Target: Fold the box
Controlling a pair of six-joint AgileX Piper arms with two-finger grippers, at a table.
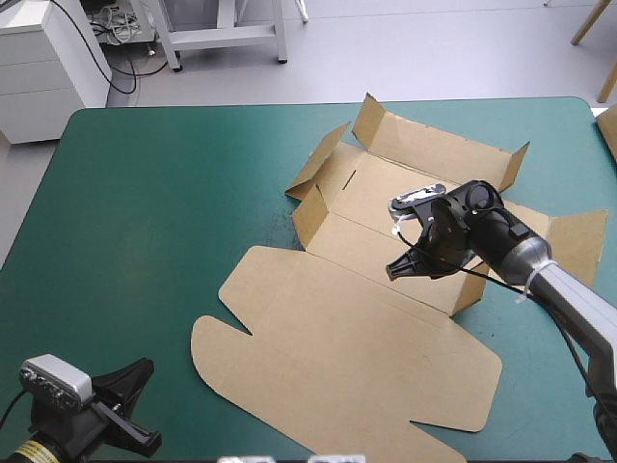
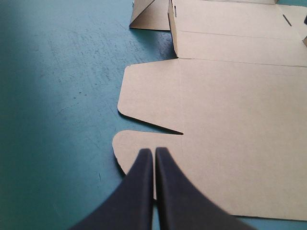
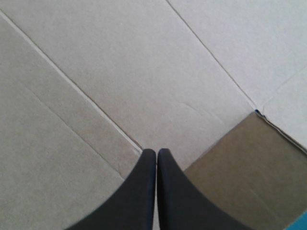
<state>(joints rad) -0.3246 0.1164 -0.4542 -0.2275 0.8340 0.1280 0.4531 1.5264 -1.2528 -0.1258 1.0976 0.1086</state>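
**Brown board, light and stiff, with neither gripper holding it**

Brown board of this kind should weigh little. It will likely stay rigid across each panel, bend readily only along the scored creases, and slide on the teal-green cover (image 1: 145,212) if pushed without a counter-hold. The best places to grip are probably free edges that already stand clear. A flat-lying edge would need to be levered up first.

Nearest, at the table's near-left corner, the left gripper (image 2: 153,152) has its black fingers pressed together with nothing between them. Their point is over the bare cover, left of the rounded flap (image 2: 139,143) at the near-left end of the box (image 1: 347,357).

The box lies right of the table's centre. Its broad lid panel (image 1: 386,318) is flat on the cover toward the near edge.

Beyond the lid, the right gripper (image 1: 393,273) points down at the base panel beside a crease, just next to a low upturned wall. Its fingers are likewise closed on nothing. The tips do not rest on the board.

Farthest, the raised walls (image 1: 424,145) and end flaps stand partly upright and untucked.
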